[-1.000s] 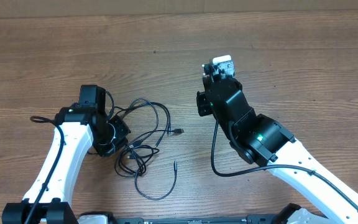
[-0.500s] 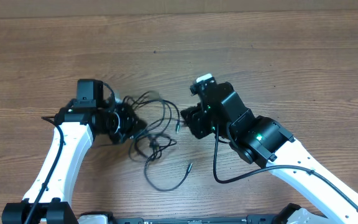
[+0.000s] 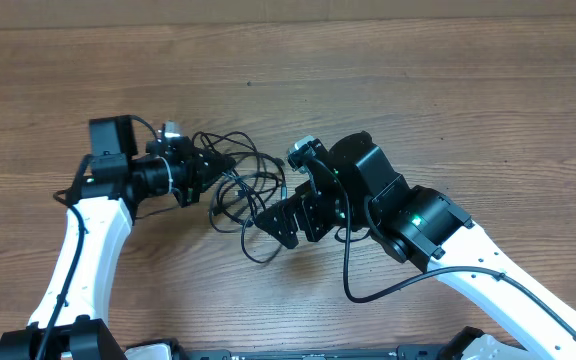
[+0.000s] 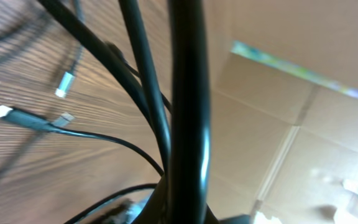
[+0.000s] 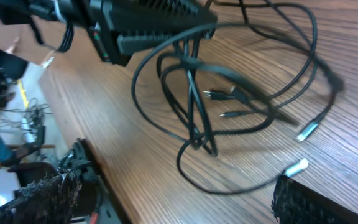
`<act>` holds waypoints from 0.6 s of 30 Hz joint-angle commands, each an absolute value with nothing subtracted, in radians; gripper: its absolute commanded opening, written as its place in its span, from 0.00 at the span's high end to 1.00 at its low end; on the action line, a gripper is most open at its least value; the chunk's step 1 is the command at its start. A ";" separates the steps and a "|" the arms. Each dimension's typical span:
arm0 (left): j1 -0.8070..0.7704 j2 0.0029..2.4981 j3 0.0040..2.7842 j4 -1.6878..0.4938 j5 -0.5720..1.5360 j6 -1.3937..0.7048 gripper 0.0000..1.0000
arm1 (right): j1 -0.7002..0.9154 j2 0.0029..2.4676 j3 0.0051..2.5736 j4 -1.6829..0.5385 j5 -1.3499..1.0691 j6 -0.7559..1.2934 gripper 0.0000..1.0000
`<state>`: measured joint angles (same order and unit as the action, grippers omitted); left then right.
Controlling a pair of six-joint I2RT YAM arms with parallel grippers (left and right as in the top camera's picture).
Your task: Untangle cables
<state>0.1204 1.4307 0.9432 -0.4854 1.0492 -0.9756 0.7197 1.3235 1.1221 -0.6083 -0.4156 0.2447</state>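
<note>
The cables (image 3: 236,192) are thin black cords in a loose tangle between the two arms. My left gripper (image 3: 211,165) points right and is shut on the cables at their upper left. In the right wrist view the cables (image 5: 194,118) hang from the left gripper (image 5: 197,34) in looping strands, with silver plug ends (image 5: 307,130) lying on the wood. The left wrist view is filled by close, blurred cables (image 4: 188,112). My right gripper (image 3: 281,217) is open just right of the tangle; its fingers (image 5: 319,202) stand wide apart with nothing between them.
The wooden table (image 3: 448,90) stretches around both arms. A cardboard wall (image 4: 291,93) stands behind it. In the right wrist view the table's edge (image 5: 98,168) runs close by, with clutter (image 5: 17,124) on the floor beyond it.
My left gripper has swung up and to the right, lifting the cables with it. My right gripper has come down and left to the tangle and has opened.
</note>
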 commanded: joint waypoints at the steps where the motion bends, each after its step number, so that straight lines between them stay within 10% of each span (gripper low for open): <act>1: 0.161 1.419 0.953 -0.470 1.209 -1.072 0.96 | 0.717 1.327 1.149 -0.574 -0.446 0.332 0.00; 11: 0.238 1.419 0.953 -0.465 1.345 -1.194 0.96 | 0.717 1.338 1.139 -0.492 -0.271 0.900 0.17; 18: 0.249 1.419 0.953 -0.465 1.381 -1.210 0.96 | 0.717 1.348 1.121 -0.431 -0.251 0.943 0.20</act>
<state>0.2432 1.4307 0.9432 -0.4702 1.3117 -1.1786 0.7197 1.3380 1.1217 -0.4400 -0.2825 0.8783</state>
